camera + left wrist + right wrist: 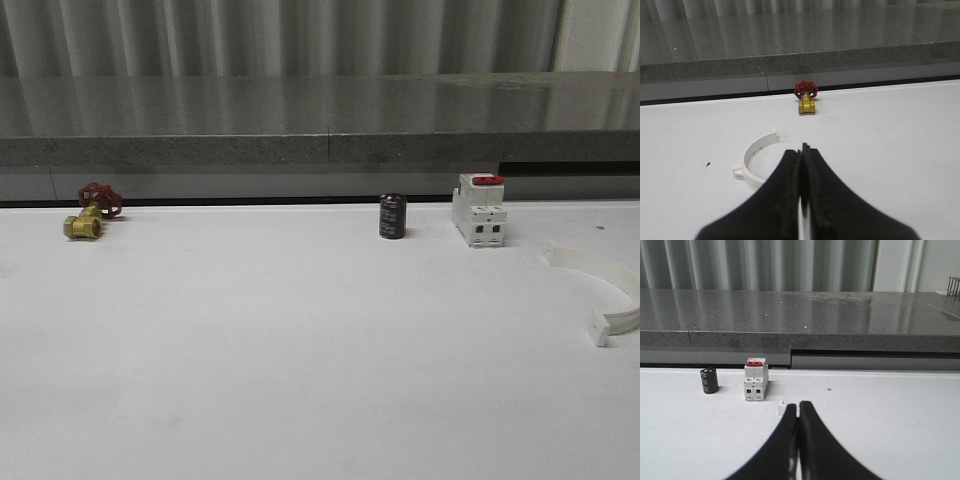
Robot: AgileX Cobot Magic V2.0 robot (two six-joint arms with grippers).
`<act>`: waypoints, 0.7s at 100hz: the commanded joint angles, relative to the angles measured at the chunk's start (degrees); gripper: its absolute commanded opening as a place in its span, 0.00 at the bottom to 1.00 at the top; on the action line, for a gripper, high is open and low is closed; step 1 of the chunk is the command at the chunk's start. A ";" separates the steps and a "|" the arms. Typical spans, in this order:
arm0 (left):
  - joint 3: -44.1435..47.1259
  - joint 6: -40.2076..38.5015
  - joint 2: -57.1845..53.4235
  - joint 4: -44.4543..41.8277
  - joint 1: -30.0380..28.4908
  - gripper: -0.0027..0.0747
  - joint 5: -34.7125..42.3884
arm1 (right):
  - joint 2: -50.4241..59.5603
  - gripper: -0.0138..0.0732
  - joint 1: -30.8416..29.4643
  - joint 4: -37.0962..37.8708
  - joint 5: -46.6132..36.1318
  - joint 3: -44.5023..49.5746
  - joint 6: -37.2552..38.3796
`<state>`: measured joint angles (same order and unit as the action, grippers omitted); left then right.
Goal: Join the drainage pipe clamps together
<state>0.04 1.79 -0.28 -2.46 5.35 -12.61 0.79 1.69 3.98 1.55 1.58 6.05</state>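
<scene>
One white half-ring drainage pipe clamp lies at the table's right edge, with a flat tab at its near end. In the right wrist view a small white end tab of a clamp pokes out just beside the tips of my right gripper, which is shut with nothing between its fingers. In the left wrist view another white half-ring clamp lies flat on the table, partly hidden behind the left finger. My left gripper hangs over the table next to it, shut and empty.
A brass valve with a red handwheel stands at the back left. A dark cylinder and a white red-topped switch block stand at the back right. A grey stone ledge runs behind the table.
</scene>
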 commanded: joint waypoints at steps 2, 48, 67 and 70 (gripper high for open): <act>2.65 -0.47 -1.52 -0.22 0.45 0.01 4.64 | 0.91 0.15 -0.21 0.10 -4.39 -0.97 -0.15; 2.65 -0.47 -1.52 -0.26 0.45 0.01 4.85 | 0.91 0.15 -0.21 0.10 -4.39 -0.97 -0.15; 2.65 -0.47 -1.52 -0.60 0.45 0.01 4.85 | 0.91 0.15 -0.21 0.10 -4.39 -0.97 -0.15; 2.65 -0.47 -1.52 -0.59 0.45 0.01 4.85 | 0.91 0.15 -0.21 0.10 -4.39 -0.97 -0.15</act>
<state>0.04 1.79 -0.28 -2.81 5.35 -12.61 0.79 1.69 3.98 1.55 1.58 6.05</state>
